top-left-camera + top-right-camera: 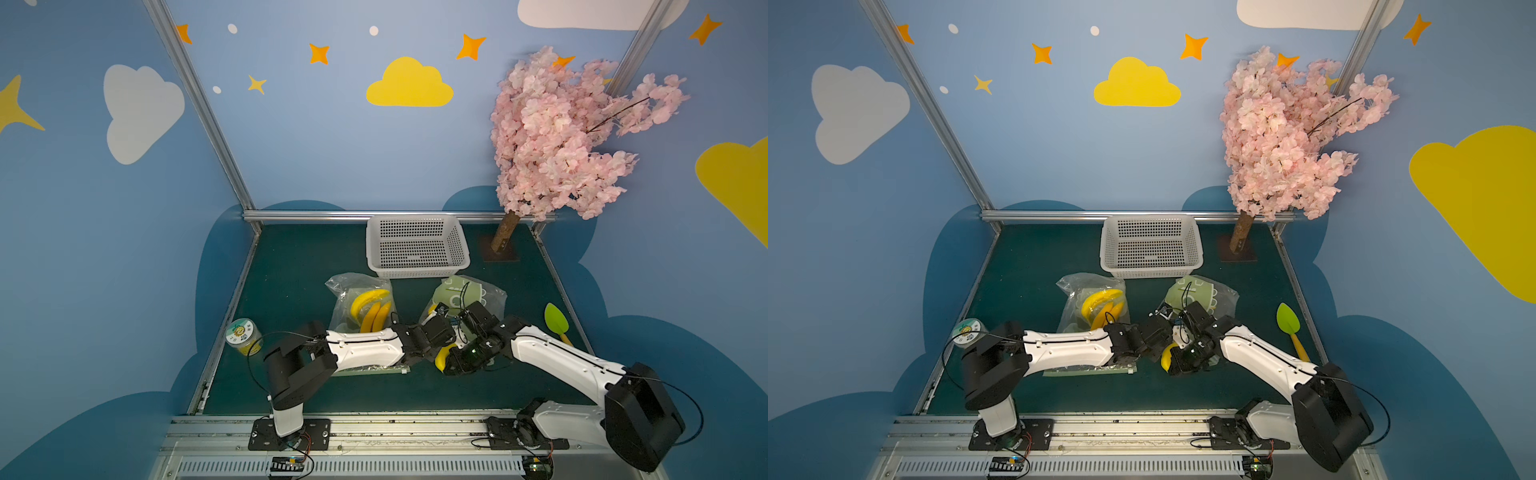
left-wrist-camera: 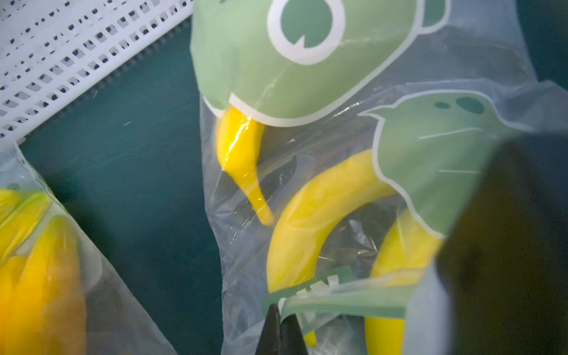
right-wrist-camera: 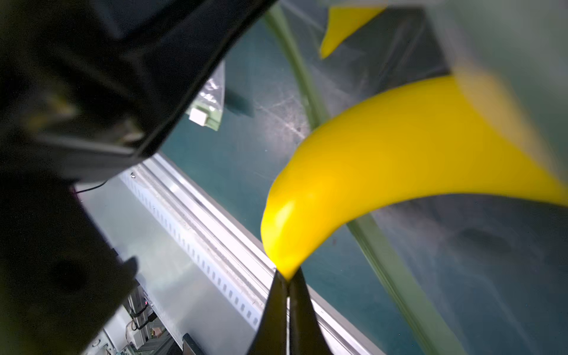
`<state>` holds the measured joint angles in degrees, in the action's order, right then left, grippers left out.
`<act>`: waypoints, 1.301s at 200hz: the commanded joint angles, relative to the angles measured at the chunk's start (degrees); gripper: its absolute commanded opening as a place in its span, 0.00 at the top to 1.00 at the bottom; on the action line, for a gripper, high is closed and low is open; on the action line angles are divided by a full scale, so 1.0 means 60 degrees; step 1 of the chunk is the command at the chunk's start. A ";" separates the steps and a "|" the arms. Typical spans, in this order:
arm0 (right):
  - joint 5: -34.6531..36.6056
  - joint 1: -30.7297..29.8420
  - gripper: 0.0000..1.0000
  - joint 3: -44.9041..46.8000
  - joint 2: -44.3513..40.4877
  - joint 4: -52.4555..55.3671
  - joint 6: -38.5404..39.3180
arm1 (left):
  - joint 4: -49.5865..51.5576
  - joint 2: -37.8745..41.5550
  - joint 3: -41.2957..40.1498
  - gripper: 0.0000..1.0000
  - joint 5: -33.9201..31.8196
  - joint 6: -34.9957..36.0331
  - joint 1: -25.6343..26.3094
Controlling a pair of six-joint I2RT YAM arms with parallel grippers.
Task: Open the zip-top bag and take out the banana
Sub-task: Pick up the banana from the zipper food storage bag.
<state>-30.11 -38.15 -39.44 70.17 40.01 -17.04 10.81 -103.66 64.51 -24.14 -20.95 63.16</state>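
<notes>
The zip-top bag [image 1: 469, 293] [image 1: 1200, 293], clear with a green print, lies right of centre in both top views. My left gripper [image 2: 281, 310] is shut on the bag's green zip strip [image 2: 347, 301] at the mouth. Through the plastic in the left wrist view I see other bananas [image 2: 310, 221] inside. My right gripper [image 3: 287, 278] is shut on the tip of a yellow banana [image 3: 384, 159]. That banana [image 1: 441, 358] [image 1: 1167, 357] sticks out of the bag's mouth toward the table's front. Both arms meet over the bag and hide its mouth in the top views.
A second clear bag [image 1: 361, 307] with several bananas lies left of centre, partly under my left arm. A white basket [image 1: 417, 245] stands at the back. A jar [image 1: 244, 336] sits at the left edge, a green spatula [image 1: 556, 320] at the right, a pink tree [image 1: 505, 235] at the back right.
</notes>
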 commanded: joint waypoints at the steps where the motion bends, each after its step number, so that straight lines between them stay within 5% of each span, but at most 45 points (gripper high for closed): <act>1: -0.0909 -0.0050 1.00 0.0114 -0.0852 -0.0049 0.0182 | -0.0124 0.0020 0.0033 0.97 0.0227 0.0256 -0.0154; 129: -0.1415 -0.0032 1.00 0.1195 -0.4431 -0.2241 -0.1011 | -0.0906 0.0064 -0.0297 0.97 0.1751 0.0287 -0.0931; 192: -0.0891 -0.0054 1.00 0.0986 -0.3262 -0.2642 -0.0823 | -0.0975 0.0323 -0.0512 0.97 0.2050 0.0170 -0.1023; 260: -0.0630 -0.0229 1.00 0.0600 -0.1786 -0.4098 -0.0787 | 0.0549 0.0141 0.0022 0.97 0.1004 -0.0856 -0.1063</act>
<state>-33.89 -38.83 -32.47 56.51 23.81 -22.50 4.97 -102.30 63.13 -11.94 -22.26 57.69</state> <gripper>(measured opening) 0.044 0.050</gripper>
